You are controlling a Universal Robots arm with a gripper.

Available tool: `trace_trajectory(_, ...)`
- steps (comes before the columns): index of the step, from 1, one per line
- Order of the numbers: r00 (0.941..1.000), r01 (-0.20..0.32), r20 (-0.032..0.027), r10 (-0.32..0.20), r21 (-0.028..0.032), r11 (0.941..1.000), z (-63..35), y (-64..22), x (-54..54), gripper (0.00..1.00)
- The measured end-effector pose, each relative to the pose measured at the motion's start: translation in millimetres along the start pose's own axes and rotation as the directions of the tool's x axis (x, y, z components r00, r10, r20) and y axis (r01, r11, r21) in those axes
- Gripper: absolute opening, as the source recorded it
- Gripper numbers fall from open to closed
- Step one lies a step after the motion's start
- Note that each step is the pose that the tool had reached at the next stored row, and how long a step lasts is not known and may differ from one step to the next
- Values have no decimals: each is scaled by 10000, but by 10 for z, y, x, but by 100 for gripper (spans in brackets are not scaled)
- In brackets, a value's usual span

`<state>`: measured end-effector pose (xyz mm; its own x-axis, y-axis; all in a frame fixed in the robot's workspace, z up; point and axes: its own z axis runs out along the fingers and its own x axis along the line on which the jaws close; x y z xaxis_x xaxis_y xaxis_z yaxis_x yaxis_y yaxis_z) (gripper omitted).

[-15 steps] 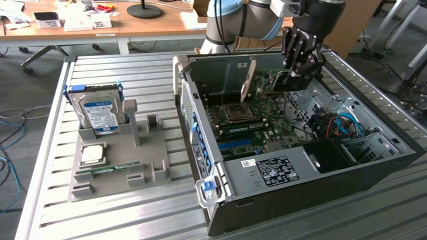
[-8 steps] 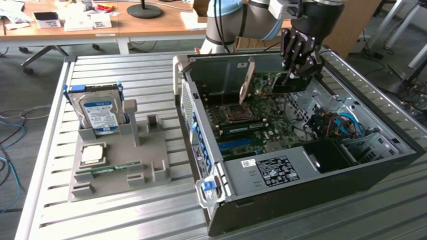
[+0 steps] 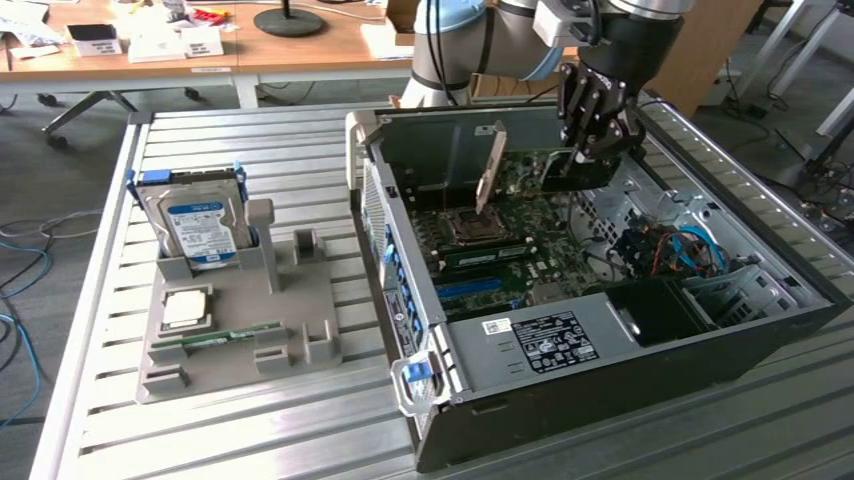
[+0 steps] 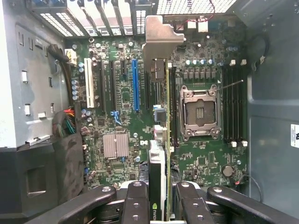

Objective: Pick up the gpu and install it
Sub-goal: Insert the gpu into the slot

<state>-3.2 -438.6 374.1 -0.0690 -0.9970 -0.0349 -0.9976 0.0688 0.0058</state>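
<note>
Gripper (image 3: pixel 585 158) was closed on the gpu (image 4: pixel 160 154), its 2 fingers (image 4: pixel 138 200) pinching the card's flat faces. The card sat edge-on over the motherboard (image 4: pixel 196 161) inside the open case (image 3: pixel 641 390). It lay along the dark slot between the blue slot (image 4: pixel 135 84) and the CPU socket (image 4: pixel 200 112); whether its contacts had entered could not be told.

Doing this step well probably meant holding the card upright and parallel to that slot, with the metal bracket (image 4: pixel 156 37) lined up on the rear opening and any pressure straight down.

Room was tight, with the socket just beside 1 face and the rear wall close to the bracket. Open space lay toward 9 o'clock, the exterior view's near side; the hard drive (image 3: pixel 198 225) stood well apart.
</note>
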Motion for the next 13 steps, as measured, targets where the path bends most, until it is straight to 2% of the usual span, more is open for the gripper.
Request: trace_trajectory(13, 10000, 0, 4, 0, 1, 10000, 43, -1, 36, 27)
